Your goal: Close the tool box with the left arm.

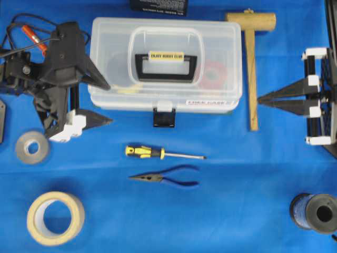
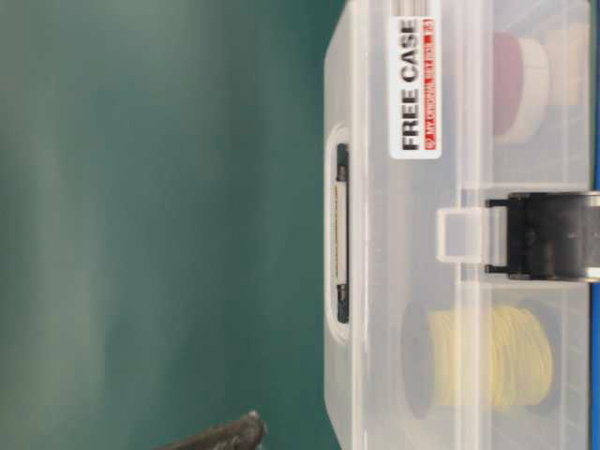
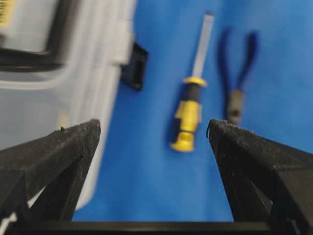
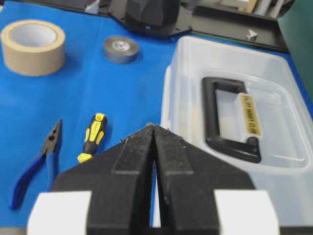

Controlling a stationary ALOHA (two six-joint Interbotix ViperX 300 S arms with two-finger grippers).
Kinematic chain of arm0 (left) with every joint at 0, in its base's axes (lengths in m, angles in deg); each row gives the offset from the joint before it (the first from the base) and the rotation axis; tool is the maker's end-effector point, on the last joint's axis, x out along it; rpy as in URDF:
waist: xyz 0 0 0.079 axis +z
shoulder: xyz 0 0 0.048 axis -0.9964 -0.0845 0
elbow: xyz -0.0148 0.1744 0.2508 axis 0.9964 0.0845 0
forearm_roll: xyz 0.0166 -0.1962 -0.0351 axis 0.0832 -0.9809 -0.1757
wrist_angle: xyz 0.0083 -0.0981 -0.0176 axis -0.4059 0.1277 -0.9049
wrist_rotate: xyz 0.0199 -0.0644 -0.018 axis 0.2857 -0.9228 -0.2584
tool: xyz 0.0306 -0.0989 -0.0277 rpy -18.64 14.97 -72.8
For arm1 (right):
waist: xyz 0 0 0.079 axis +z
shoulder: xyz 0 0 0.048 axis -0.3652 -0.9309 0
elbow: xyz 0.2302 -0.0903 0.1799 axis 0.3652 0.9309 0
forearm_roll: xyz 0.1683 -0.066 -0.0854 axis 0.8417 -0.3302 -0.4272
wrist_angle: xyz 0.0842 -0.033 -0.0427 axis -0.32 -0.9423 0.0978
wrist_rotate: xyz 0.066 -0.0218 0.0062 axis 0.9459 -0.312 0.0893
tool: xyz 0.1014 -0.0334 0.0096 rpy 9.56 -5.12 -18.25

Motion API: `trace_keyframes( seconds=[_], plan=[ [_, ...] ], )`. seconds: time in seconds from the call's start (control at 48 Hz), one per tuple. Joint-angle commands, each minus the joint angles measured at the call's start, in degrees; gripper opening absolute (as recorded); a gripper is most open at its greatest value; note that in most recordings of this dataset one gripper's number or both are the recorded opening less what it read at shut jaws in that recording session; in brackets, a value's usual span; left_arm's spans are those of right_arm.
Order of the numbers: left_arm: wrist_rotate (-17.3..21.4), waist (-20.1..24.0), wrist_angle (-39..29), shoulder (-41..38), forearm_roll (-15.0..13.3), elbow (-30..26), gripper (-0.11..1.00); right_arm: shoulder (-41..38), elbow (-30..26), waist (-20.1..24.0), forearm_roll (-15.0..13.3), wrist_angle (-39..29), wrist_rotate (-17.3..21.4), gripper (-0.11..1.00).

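Tool box (image 1: 166,63) sits at the back of the blue table (image 1: 221,211), just left of a wooden mallet (image 1: 253,63), and its lid looks down flat on the base. From overhead the handle (image 1: 166,67) lies level in its recess, and the table-level view shows lid and base edges running together with no gap I can pick out. So the closing itself looks done, or very nearly. What looks left is the dark front latch (image 1: 164,116): it sticks out from the front edge, and the side view shows it hanging away from the clear tab, so I judge it not snapped. Whether the task wants that is unclear.

Left gripper (image 1: 105,103) is at the box's left front corner, spread wide, one finger (image 1: 97,74) over the lid's edge, the other (image 1: 100,120) in front of the box, well above the table; holding nothing. Contact with the lid I cannot confirm. Right gripper (image 1: 263,99) waits beside the mallet's shaft, fingers pressed together, empty. Screwdriver (image 1: 158,153) and pliers (image 1: 166,176) lie in front, untouched.
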Motion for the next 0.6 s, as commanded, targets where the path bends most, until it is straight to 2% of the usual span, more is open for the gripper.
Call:
trace_keyframes(
  seconds=[0.0, 0.229, 0.584],
  plan=[
    [-0.53, -1.58, 0.88, 1.14, 0.09, -0.53, 0.88, -0.18, -0.62, -0.09, 0.09, 0.35, 0.0, 0.0],
    [-0.35, -2.29, 2.02, 5.71, 0.09, 0.97, 0.88, 0.0, -0.7, -0.09, 0.09, 0.44, 0.09, 0.0],
    [1.23, -3.43, 11.95, 22.59, 0.62, 12.83, 0.87, 0.09, -0.7, 0.0, 0.09, 0.53, 0.09, 0.0]
  ],
)
